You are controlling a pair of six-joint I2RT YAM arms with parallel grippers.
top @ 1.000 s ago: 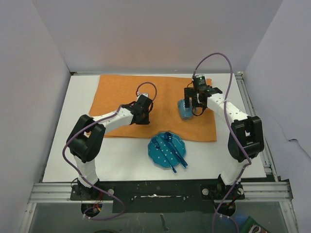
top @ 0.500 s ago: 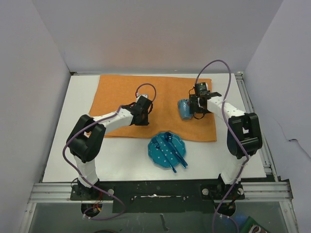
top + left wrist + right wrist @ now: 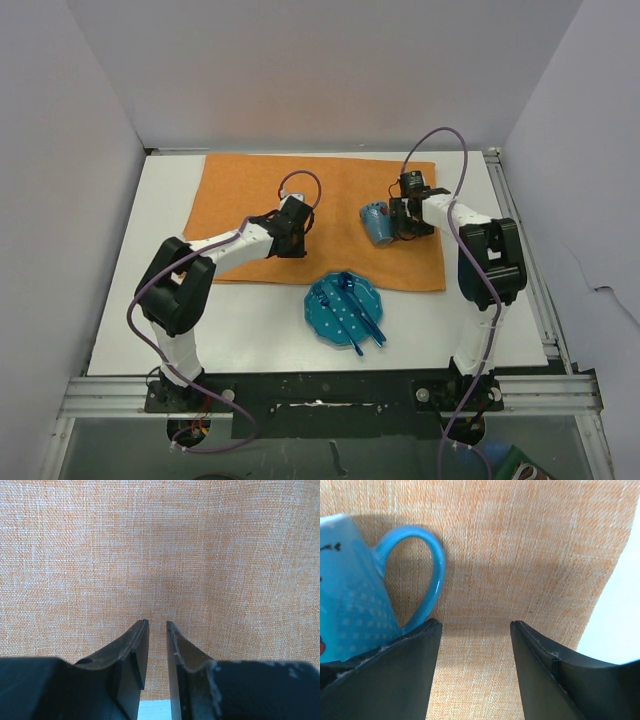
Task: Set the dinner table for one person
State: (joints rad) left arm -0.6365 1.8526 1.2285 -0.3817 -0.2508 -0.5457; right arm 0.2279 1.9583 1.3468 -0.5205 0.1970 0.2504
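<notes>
Right gripper [image 3: 475, 625] spread wide, holding nothing; mug [image 3: 350, 590] just left, handle by nearer finger. Left gripper [image 3: 157, 625] almost pinched together, bare, over cloth [image 3: 160, 555]. Desk [image 3: 620, 605] beneath both. Risk: finger snags handle on retreat, drags mug.

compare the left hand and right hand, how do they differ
The left hand is nearly shut, just a slit between its fingers; the right hand stands wide open. The left hand has only bare orange cloth ahead; the right hand has the blue mug beside one finger, outside the gap. Both hold nothing and hover over the cloth.
</notes>
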